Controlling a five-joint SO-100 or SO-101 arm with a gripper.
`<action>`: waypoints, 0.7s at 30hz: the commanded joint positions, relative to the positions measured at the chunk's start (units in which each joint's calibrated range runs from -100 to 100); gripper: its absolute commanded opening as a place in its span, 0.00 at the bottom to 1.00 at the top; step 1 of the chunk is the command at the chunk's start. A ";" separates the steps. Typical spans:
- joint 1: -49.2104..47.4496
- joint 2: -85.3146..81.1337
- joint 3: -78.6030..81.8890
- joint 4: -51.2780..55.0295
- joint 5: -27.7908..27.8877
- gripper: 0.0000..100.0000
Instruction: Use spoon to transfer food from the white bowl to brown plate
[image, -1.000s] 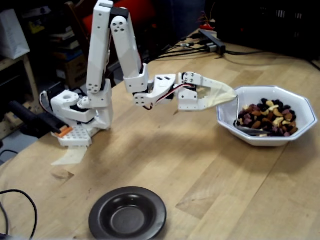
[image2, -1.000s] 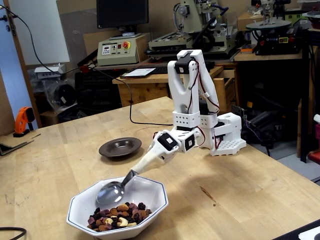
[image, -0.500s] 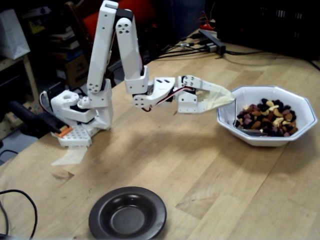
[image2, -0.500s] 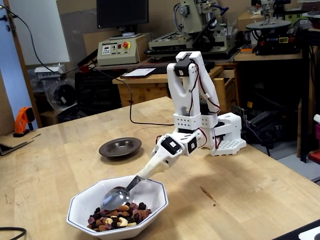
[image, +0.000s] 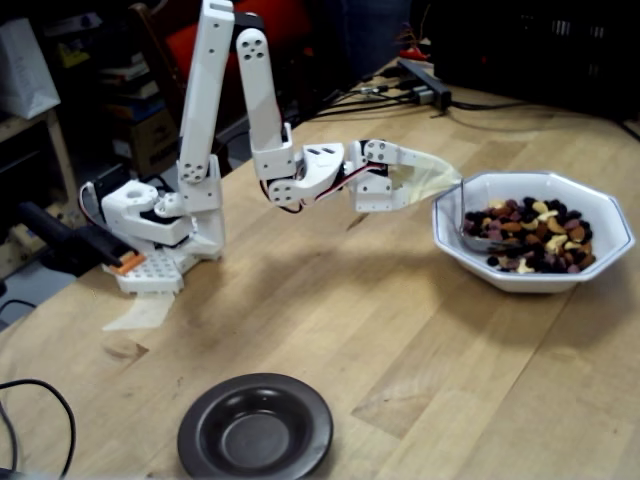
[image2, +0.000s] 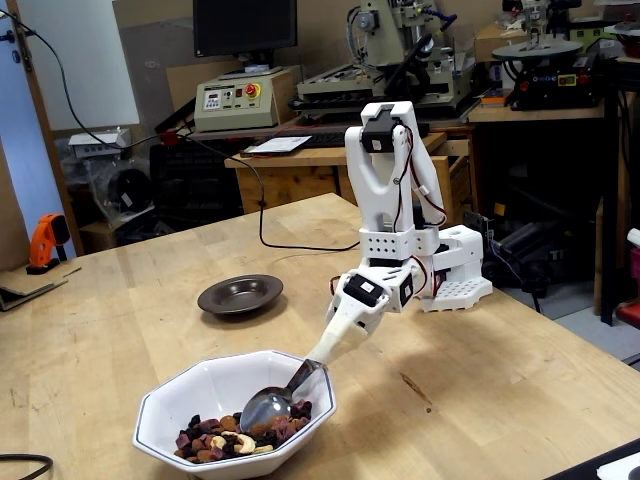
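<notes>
spoon (image2: 268, 405): shiny oval bowl of it down inside the white bowl (image2: 180, 392), tip pushed into the near edge of the food (image2: 232, 437). handle rises at a slant over the bowl's rim toward the arm; its upper end sits under whitish tape. in a fixed view the spoon (image: 466, 226) shows only as a thin grey curve against the white bowl's (image: 600, 215) inner wall, on the side nearest the arm.

food (image: 530, 236): mixed almonds, pale cashews, dark purple-black bits, heaped in one part of the white bowl; the rest of the inside is bare white (seen best in the fixed view from the bowl's side).

gripper (image2: 335, 340): jaws closed on the taped spoon handle, pointing downward toward the bowl. in the other fixed view the gripper (image: 420, 185) reaches level over the desk (image: 400, 330), tape trailing to the bowl's rim.

brown plate (image: 255, 427): flat on the desk, well apart from the white bowl, nothing visible in its sunken centre. in a fixed view the brown plate (image2: 240, 295) lies beyond the white bowl, left of the arm's base (image2: 455, 275).

desk (image2: 120, 320): pale wood planks.
</notes>
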 joint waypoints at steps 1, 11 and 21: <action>-0.88 -0.56 -0.89 -1.48 -3.22 0.04; -0.28 -1.25 -0.89 -1.56 -11.92 0.04; 3.12 -1.42 -1.78 -1.56 -15.63 0.04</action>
